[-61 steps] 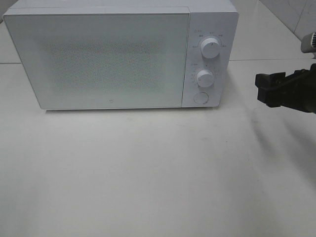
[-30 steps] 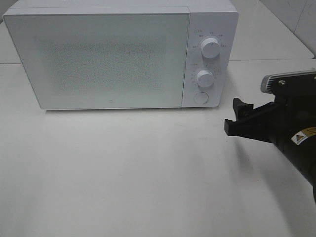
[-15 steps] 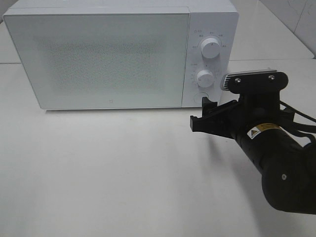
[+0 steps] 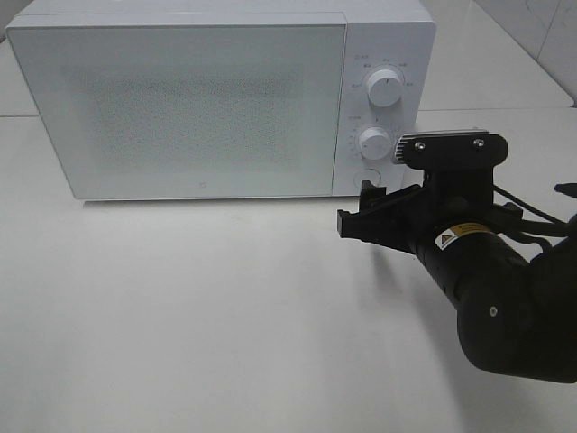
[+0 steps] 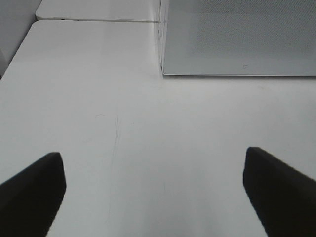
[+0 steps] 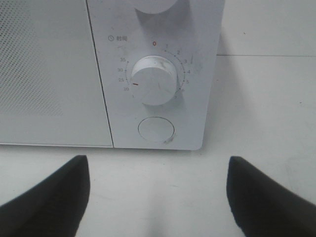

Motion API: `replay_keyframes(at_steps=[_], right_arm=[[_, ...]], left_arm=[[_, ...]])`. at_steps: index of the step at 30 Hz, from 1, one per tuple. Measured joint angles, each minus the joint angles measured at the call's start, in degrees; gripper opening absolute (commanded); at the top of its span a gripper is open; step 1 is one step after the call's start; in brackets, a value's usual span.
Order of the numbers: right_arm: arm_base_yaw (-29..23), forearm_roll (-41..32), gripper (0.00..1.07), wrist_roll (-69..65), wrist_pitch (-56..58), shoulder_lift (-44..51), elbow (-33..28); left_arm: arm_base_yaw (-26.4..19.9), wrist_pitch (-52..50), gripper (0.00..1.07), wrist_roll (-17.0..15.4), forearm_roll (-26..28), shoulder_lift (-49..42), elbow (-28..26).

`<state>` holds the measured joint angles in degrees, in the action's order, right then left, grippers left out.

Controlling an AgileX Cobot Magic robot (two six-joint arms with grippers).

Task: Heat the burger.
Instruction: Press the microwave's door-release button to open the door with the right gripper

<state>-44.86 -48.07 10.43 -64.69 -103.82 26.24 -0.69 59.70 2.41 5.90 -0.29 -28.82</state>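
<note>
High cam alone shows the whole microwave (image 4: pixel 216 99): white, boxy, door shut w/ a dotted frosted panel. It also shows the right claw (image 4: pixel 355 207) on a glossy black arm, just in front of the control strip.

Right wrist cam gives the detail. The timer dial (image 6: pixel 155 84) is round and white, scale 0–35, red tick near 20. A flat round button (image 6: pixel 156 129) sits below it.

Left claw (image 5: pixel 155 197) shows in left wrist cam only, above the table (image 5: pixel 123 123), microwave's corner ahead.

Burger: in no view.

Both claws are spread wide, nothing btwn the fingers, touching nothing. Fingers are matte black. Table is smooth white w/ faint scratches.
</note>
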Motion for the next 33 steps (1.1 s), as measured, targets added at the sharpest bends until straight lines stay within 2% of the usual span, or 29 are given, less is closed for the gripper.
replay_keyframes(at_steps=[6,9,11,13,14,16,18,19,22,24,25,27,30,31,33], right_arm=[[0.0,-0.2,0.69,-8.7,0.2,0.0,0.0],[0.0,-0.2,0.65,-20.3,0.2,0.0,0.0],[0.0,-0.2,0.63,-23.0,0.2,0.0,0.0],[0.0,-0.2,0.59,-32.7,0.2,0.0,0.0],[0.0,-0.2,0.59,-32.7,0.2,0.0,0.0],[0.0,-0.2,0.51,-47.2,0.4,0.0,0.0],[0.0,-0.2,0.48,-50.3,0.6,0.0,0.0],[0.0,-0.2,0.43,-57.9,0.9,0.0,0.0],[0.0,-0.2,0.40,-61.5,0.9,0.0,0.0],[0.0,-0.2,0.28,-73.1,0.9,0.0,0.0],[0.0,-0.2,0.28,-73.1,0.9,0.0,0.0],[0.0,-0.2,0.15,-79.1,0.9,0.0,0.0],[0.0,-0.2,0.13,-81.1,0.9,0.0,0.0],[0.0,-0.2,0.07,-84.2,1.1,0.0,0.0],[0.0,-0.2,0.04,-85.5,1.6,0.0,0.0]], left_arm=[[0.0,0.0,0.90,0.0,0.0,0.0,0.0],[0.0,0.0,0.90,0.0,0.0,0.0,0.0],[0.0,0.0,0.90,0.0,0.0,0.0,0.0],[0.0,0.0,0.90,0.0,0.0,0.0,0.0],[0.0,0.0,0.90,0.0,0.0,0.0,0.0],[0.0,0.0,0.90,0.0,0.0,0.0,0.0],[0.0,0.0,0.90,0.0,0.0,0.0,0.0],[0.0,0.0,0.90,0.0,0.0,0.0,0.0],[0.0,0.0,0.90,0.0,0.0,0.0,0.0],[0.0,0.0,0.90,0.0,0.0,0.0,0.0],[0.0,0.0,0.90,0.0,0.0,0.0,0.0],[0.0,0.0,0.90,0.0,0.0,0.0,0.0],[0.0,0.0,0.90,0.0,0.0,0.0,0.0],[0.0,0.0,0.90,0.0,0.0,0.0,0.0],[0.0,0.0,0.90,0.0,0.0,0.0,0.0]])
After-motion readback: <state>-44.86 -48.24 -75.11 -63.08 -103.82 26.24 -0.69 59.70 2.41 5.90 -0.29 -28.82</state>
